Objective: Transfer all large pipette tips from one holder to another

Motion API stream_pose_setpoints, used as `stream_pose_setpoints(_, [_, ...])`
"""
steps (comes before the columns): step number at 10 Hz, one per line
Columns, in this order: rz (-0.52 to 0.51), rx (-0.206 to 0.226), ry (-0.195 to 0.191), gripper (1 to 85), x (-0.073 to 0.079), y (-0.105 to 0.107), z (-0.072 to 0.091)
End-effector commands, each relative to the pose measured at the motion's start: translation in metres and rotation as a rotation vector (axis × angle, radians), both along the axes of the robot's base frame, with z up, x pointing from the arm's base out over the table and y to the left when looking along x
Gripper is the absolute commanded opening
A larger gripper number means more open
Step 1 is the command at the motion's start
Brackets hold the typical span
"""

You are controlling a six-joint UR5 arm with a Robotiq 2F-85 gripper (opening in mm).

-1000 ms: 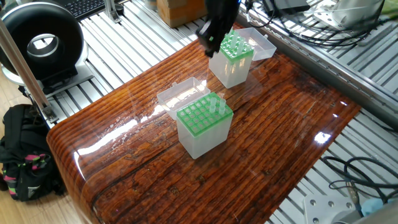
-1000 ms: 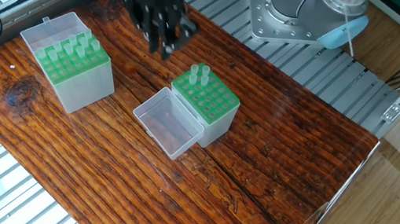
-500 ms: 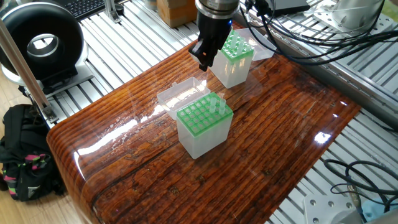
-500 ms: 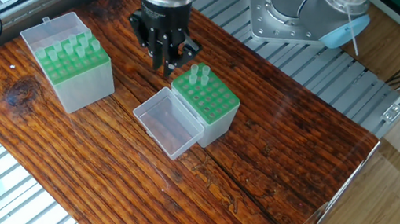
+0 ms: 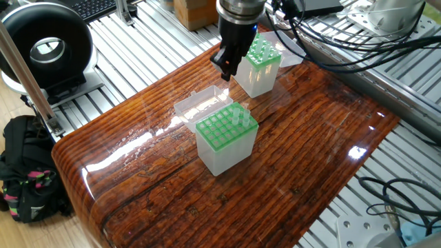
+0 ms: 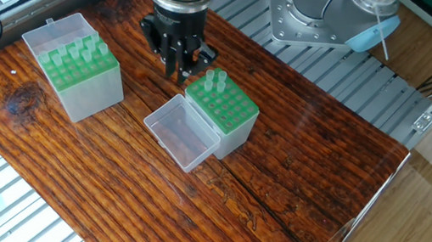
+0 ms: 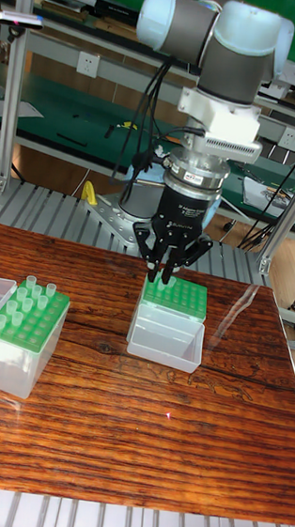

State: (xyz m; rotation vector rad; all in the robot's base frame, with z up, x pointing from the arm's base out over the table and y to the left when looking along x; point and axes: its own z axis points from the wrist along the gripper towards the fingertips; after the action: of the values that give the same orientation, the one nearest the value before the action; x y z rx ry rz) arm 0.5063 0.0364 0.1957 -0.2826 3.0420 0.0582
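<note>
The end effector (image 6: 179, 71) hangs over the wooden table (image 6: 294, 176) in the upper middle of the other fixed view, just left of and above the near holder (image 6: 221, 113). Its dark fingers (image 7: 168, 270) point down and sit close together; whether a tip is pinched between them I cannot tell, since the fingertips are small and dark against the wood.

The near holder is a translucent box with a green perforated top, its clear lid (image 6: 182, 131) hinged open and lying flat toward the lower left. Two large pipette tips (image 6: 217, 81) stand upright in the corner of that green top closest to the end effector.

The far holder (image 6: 77, 76) sits well apart at the left of the frame, lid open behind it, and more tips (image 6: 82, 52) stand in rows across its green top.
</note>
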Motion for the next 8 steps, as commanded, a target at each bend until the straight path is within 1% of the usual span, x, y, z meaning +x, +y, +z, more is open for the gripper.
stream_pose_setpoints(1, [-0.075,0.027,0.006,27.0,-0.029,0.027,-0.012])
stream_pose_setpoints(2, [-0.092,0.016,-0.015,28.0,-0.038,0.035,-0.022])
stream_pose_setpoints(3, [-0.114,0.02,-0.028,29.0,-0.045,0.043,-0.029])
stream_pose_setpoints(4, [-0.134,0.01,-0.026,29.7,-0.051,0.042,-0.034])
stream_pose_setpoints(5, [-0.14,-0.011,-0.026,30.0,-0.051,0.032,-0.037])
stream_pose_setpoints(7, [-0.155,-0.004,-0.044,35.7,-0.044,0.031,-0.037])
stream_pose_setpoints(8, [-0.16,-0.023,-0.047,35.7,-0.042,0.025,-0.037])
